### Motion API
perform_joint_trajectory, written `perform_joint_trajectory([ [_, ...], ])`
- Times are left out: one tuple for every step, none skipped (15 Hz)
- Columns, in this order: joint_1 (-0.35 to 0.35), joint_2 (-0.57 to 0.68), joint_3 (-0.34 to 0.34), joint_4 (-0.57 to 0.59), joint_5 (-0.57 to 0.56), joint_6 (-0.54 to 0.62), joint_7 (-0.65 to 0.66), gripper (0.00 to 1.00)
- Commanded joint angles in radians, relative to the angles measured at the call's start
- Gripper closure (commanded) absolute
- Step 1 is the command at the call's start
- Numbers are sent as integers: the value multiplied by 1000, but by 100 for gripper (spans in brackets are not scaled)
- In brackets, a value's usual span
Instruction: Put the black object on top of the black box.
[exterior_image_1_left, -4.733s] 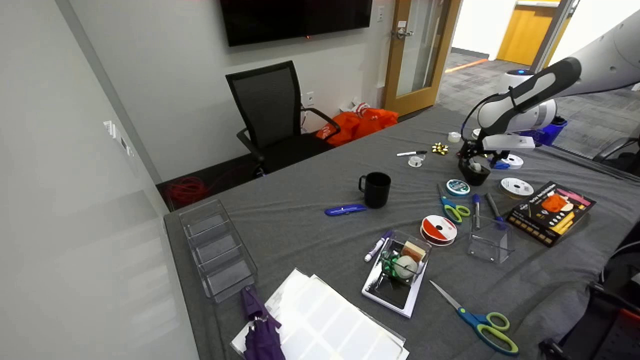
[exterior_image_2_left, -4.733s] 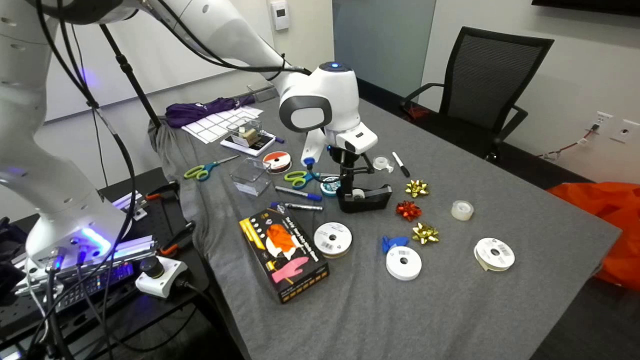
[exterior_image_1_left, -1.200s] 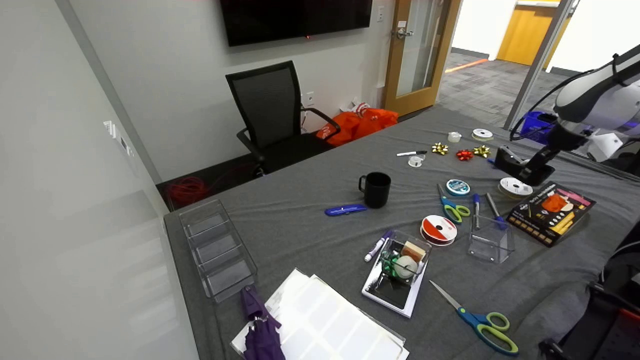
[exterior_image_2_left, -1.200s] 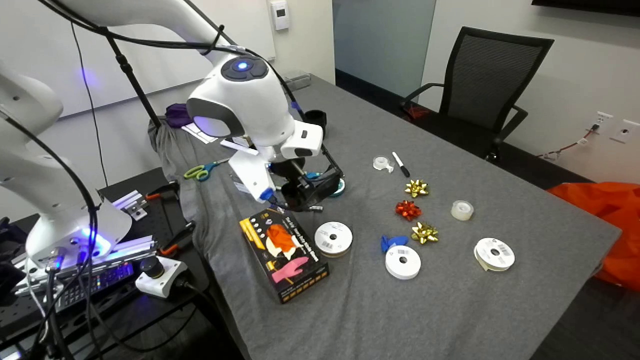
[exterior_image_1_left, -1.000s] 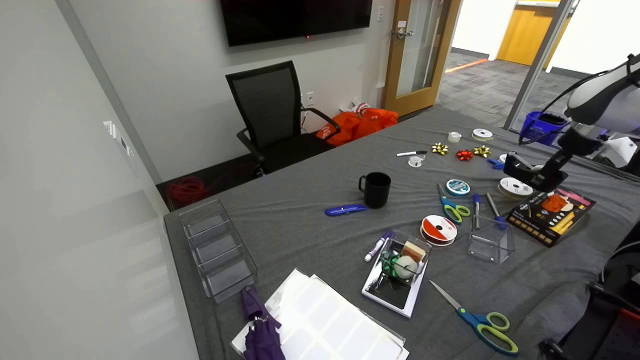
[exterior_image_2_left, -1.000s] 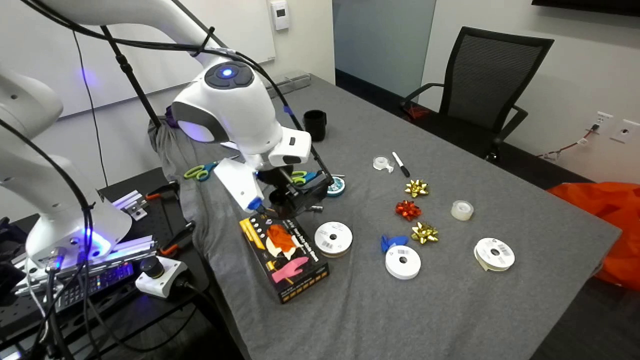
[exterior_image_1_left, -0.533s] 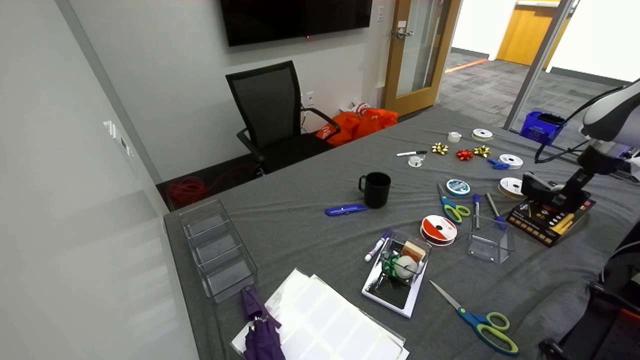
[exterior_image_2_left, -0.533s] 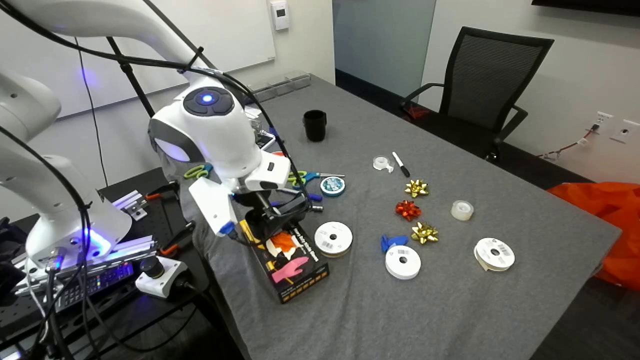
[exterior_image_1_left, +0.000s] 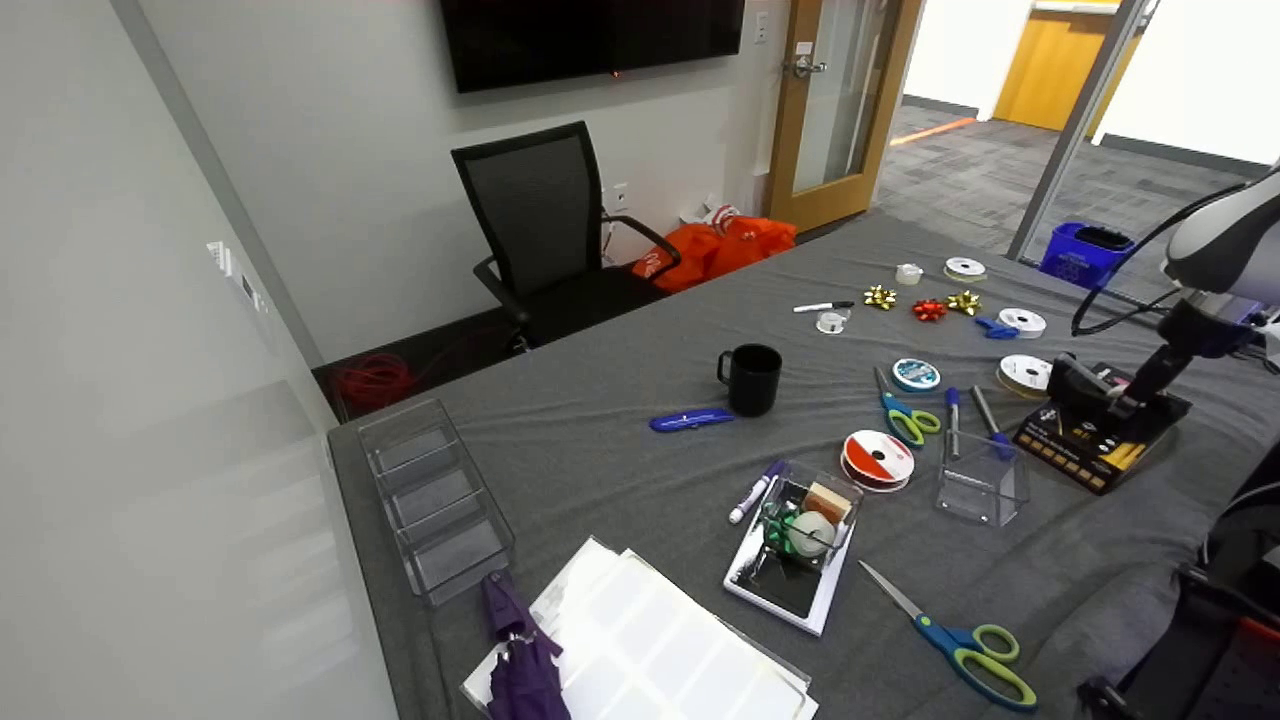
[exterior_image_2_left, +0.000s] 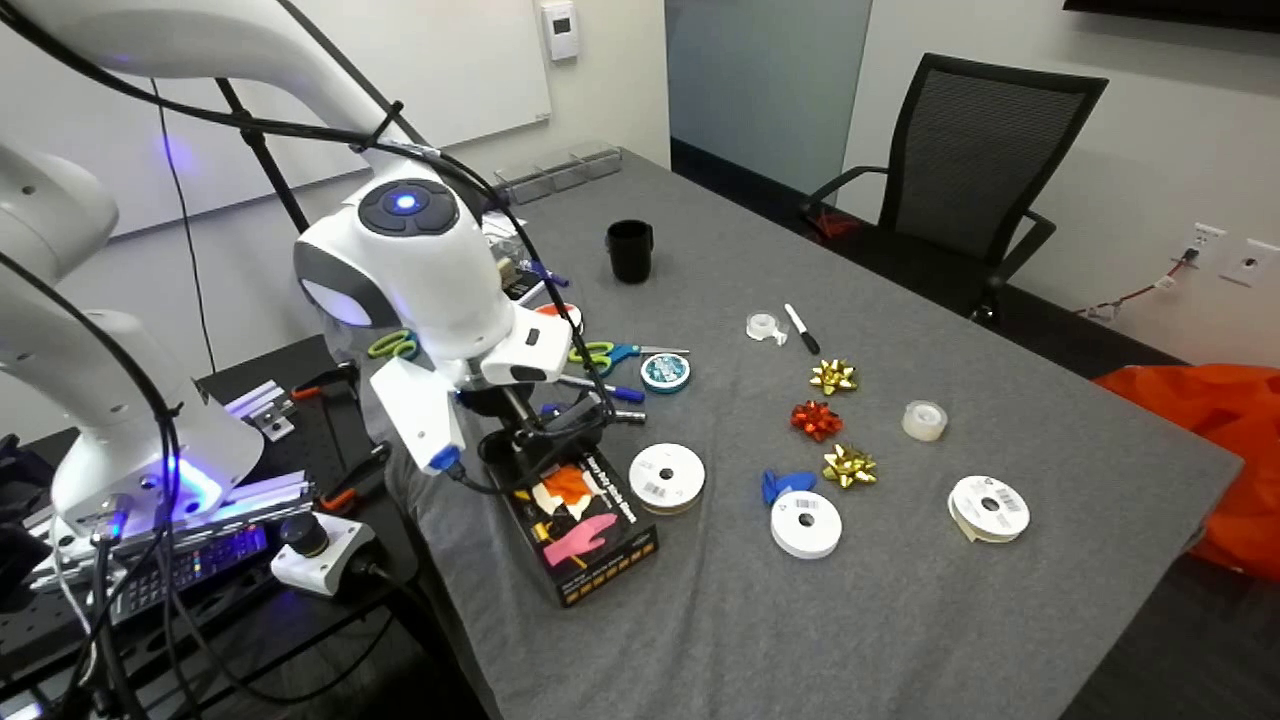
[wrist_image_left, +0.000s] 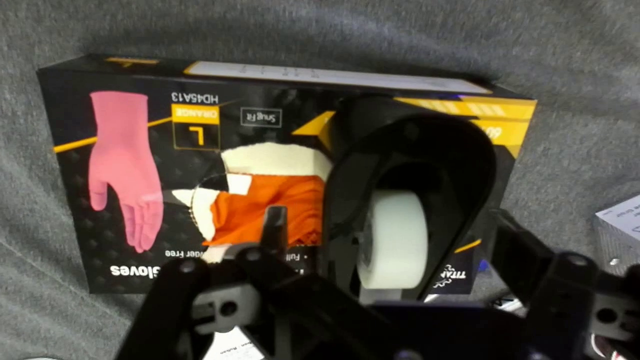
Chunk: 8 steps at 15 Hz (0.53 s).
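Note:
The black object is a black tape dispenser (wrist_image_left: 450, 155) with a whitish tape roll in it. It sits on the face of the black box (wrist_image_left: 130, 165), toward one end; it also shows in both exterior views (exterior_image_1_left: 1080, 395) (exterior_image_2_left: 497, 455). The box, with pink, orange and yellow glove pictures, lies flat on the table in both exterior views (exterior_image_1_left: 1065, 450) (exterior_image_2_left: 590, 525). My gripper (wrist_image_left: 389, 220) is open around the dispenser, with visible gaps between fingers and dispenser in the wrist view. The dispenser's near end is hidden by the gripper.
A white ribbon spool (exterior_image_2_left: 666, 475) stands close beside the box. Markers (exterior_image_1_left: 990, 422), a clear tray (exterior_image_1_left: 983, 490) and scissors (exterior_image_1_left: 908, 415) lie near it. The black mug (exterior_image_1_left: 753, 380) stands farther off. A cable (exterior_image_2_left: 500, 488) hangs over the box.
The arm has carried the tape dispenser from the table to the box. Over the last half second the dispenser has come down on the box and the fingers have opened.

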<state>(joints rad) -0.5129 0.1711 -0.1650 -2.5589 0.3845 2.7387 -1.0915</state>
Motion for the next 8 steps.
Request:
perform_joint_trajectory([
  [27,-69,-22,-46,2,5,-6,0],
  [35,-89,-30,-51,-14,-2,6,0],
  [45,-105,-38,-54,-27,-7,19,0],
  [53,-130,-49,-53,-41,-31,34,0],
  [63,-149,-59,-53,-57,-45,50,0],
  [73,-173,-74,-46,-91,-81,84,0],
  [83,-192,-86,-41,-119,-111,111,0],
  [91,-212,-98,-33,-150,-148,142,0],
])
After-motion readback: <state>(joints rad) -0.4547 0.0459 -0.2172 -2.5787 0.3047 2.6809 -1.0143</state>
